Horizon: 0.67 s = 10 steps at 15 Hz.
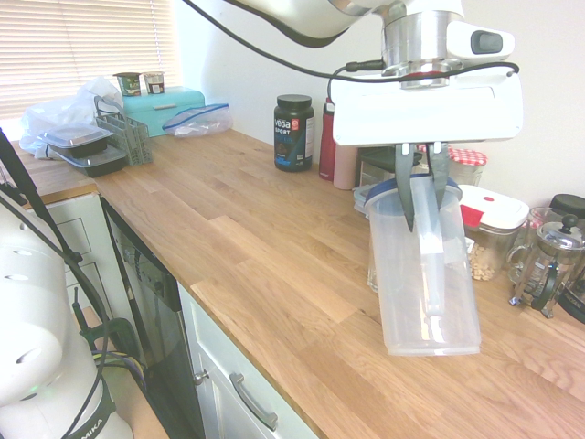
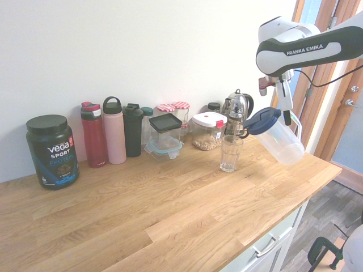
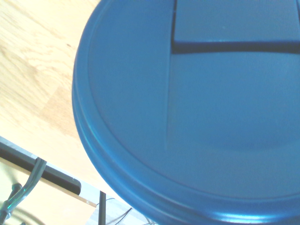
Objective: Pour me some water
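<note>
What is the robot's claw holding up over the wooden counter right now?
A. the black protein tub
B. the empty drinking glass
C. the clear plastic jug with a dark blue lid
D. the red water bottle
C: the gripper is clamped on the handle of the clear plastic jug with a dark blue lid, tilted in the air beside the drinking glass, which stands on the wooden counter.

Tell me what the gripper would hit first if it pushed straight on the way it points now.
The gripper points steeply down, shut on the pitcher handle, so the tilted pitcher leads. Its base would probably meet the wooden counter first, beside the glass; depth is unclear.
</note>
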Each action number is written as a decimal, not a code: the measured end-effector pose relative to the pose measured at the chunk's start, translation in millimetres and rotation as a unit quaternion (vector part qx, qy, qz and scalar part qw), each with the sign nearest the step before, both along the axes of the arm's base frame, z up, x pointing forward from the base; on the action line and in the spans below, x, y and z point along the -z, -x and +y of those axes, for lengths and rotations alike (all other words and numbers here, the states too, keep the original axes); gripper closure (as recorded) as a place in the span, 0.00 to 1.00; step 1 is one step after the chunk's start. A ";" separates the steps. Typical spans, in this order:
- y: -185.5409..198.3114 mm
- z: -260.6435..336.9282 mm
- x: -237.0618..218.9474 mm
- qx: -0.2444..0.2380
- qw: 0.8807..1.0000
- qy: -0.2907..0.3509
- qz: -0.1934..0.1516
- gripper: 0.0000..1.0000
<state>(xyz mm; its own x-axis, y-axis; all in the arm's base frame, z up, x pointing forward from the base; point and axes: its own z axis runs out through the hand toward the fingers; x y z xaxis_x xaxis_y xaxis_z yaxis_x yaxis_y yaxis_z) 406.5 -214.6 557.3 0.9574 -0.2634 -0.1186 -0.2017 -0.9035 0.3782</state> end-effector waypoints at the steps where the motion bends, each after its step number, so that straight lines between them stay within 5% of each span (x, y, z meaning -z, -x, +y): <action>1: 3.7 -4.1 -6.5 0.010 1.000 -0.017 -0.017 1.00; 5: 35.8 -27.4 -31.6 0.058 0.988 -0.106 -0.094 1.00; 10: 57.2 -61.3 -11.2 0.144 0.954 -0.193 -0.180 1.00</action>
